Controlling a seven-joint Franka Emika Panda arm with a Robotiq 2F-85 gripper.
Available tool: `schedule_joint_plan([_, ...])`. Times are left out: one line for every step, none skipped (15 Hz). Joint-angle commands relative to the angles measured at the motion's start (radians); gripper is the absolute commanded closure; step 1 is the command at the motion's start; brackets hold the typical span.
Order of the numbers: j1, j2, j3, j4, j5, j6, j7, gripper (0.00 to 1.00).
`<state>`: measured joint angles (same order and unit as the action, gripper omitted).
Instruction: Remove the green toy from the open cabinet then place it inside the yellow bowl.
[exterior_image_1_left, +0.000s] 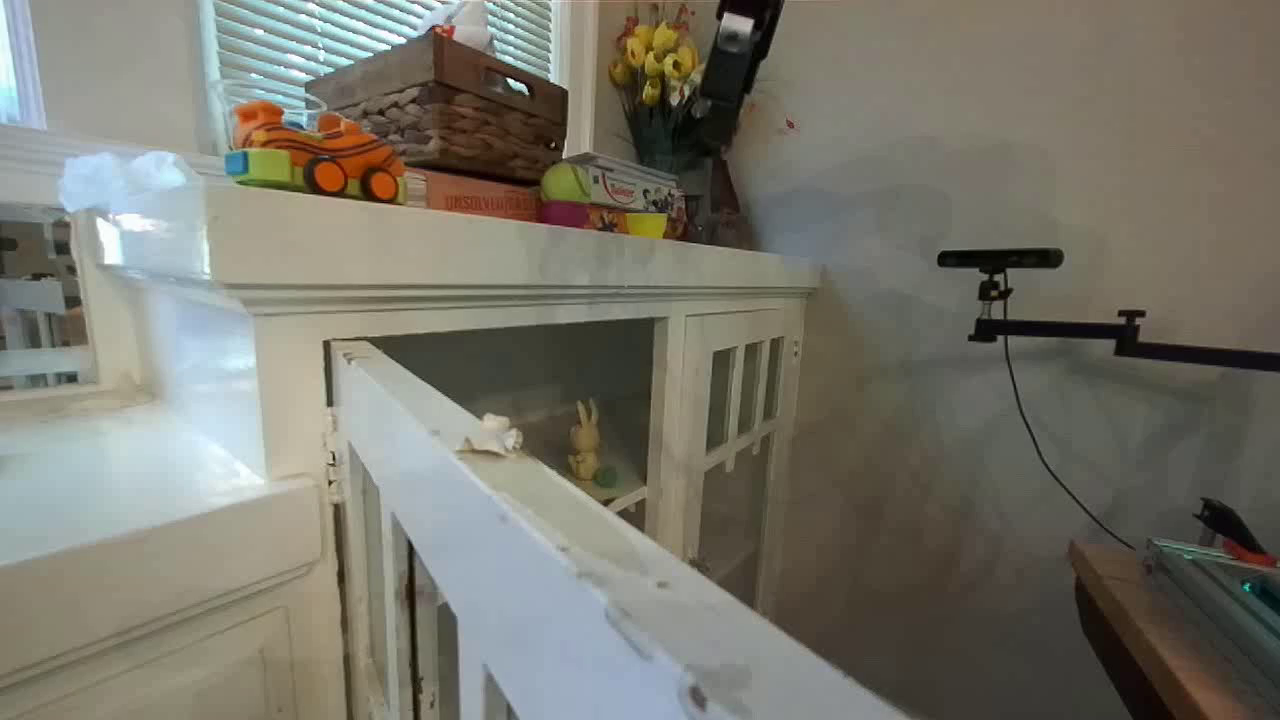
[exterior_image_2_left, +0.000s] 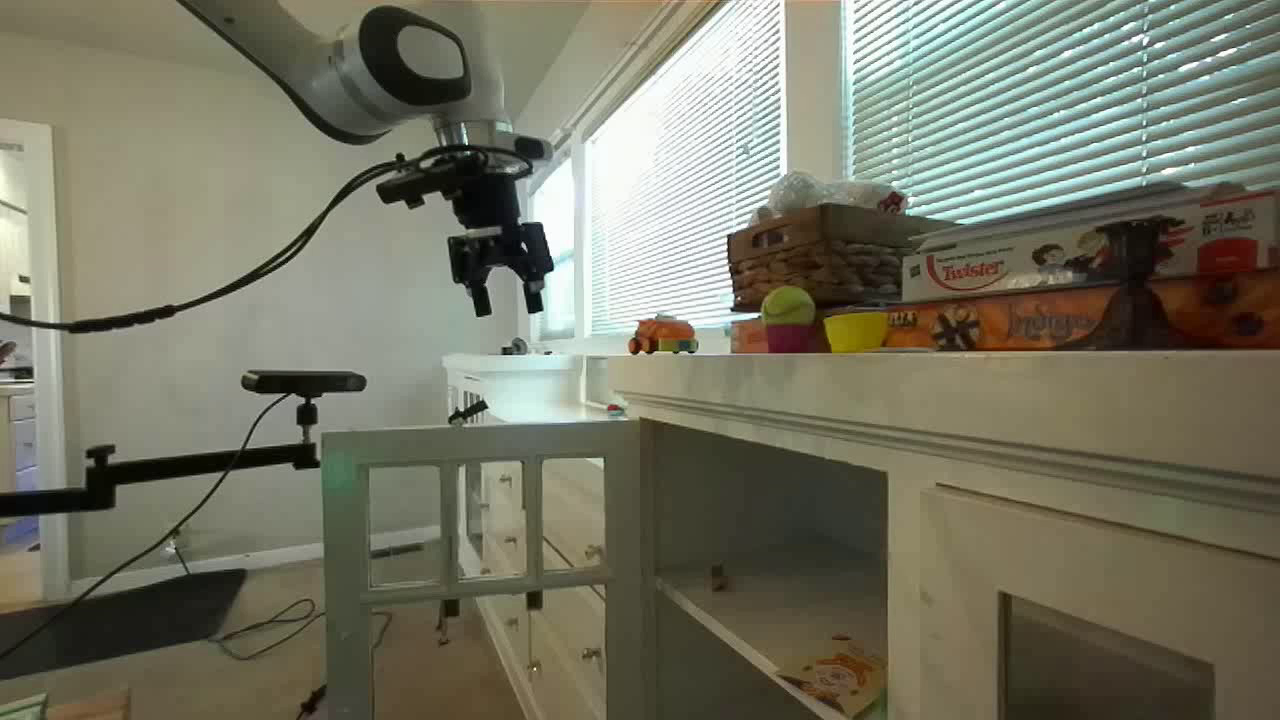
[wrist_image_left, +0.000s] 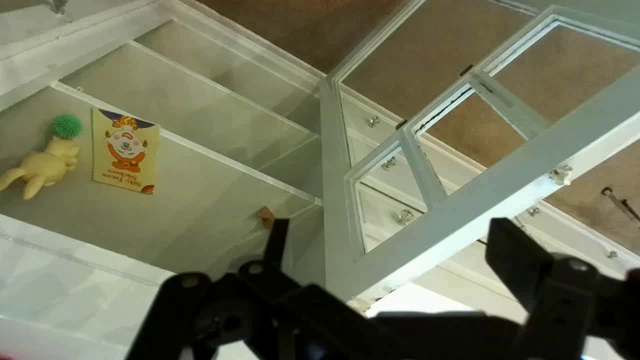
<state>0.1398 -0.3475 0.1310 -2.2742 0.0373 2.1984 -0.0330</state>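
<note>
The green toy, a small spiky green ball (wrist_image_left: 67, 126), lies on the cabinet's upper shelf beside a yellow bunny figure (wrist_image_left: 45, 167). It also shows in an exterior view (exterior_image_1_left: 605, 477). The white cabinet (exterior_image_2_left: 1000, 395) has one door (exterior_image_2_left: 345, 560) swung wide open. The yellow bowl (exterior_image_2_left: 856, 332) stands on the cabinet top and also shows in an exterior view (exterior_image_1_left: 646, 226); it is out of the wrist view. My gripper (exterior_image_2_left: 508, 298) is open and empty, pointing down, above the open door and apart from everything. Its spread fingers show in the wrist view (wrist_image_left: 389, 227).
A card (wrist_image_left: 126, 150) and a small brown piece (wrist_image_left: 266, 217) lie on the same shelf. The cabinet top bears an orange toy car (exterior_image_2_left: 662, 335), a purple cup with a tennis ball (exterior_image_2_left: 789, 306), game boxes (exterior_image_2_left: 1060, 250), a wicker basket (exterior_image_2_left: 815, 250) and yellow flowers (exterior_image_1_left: 655, 55).
</note>
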Motion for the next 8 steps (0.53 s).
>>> schedule_joint_plan([0.002, 0.001, -0.002, 0.002, -0.001, -0.002, 0.001, 0.00])
schedule_joint_plan([0.002, 0.000, -0.002, 0.002, -0.001, -0.002, 0.001, 0.00])
schedule_joint_plan([0.002, 0.001, -0.002, 0.002, -0.001, -0.002, 0.001, 0.00])
schedule_joint_plan([0.002, 0.001, -0.002, 0.002, -0.001, -0.002, 0.001, 0.00])
schedule_joint_plan([0.002, 0.001, -0.002, 0.002, -0.001, -0.002, 0.001, 0.00])
schedule_joint_plan([-0.019, 0.012, 0.000, -0.010, -0.020, 0.011, 0.043, 0.00])
schedule_joint_plan([-0.037, 0.016, 0.003, -0.023, -0.047, 0.034, 0.077, 0.00])
schedule_joint_plan([-0.070, 0.025, 0.000, -0.050, -0.072, 0.066, 0.135, 0.00])
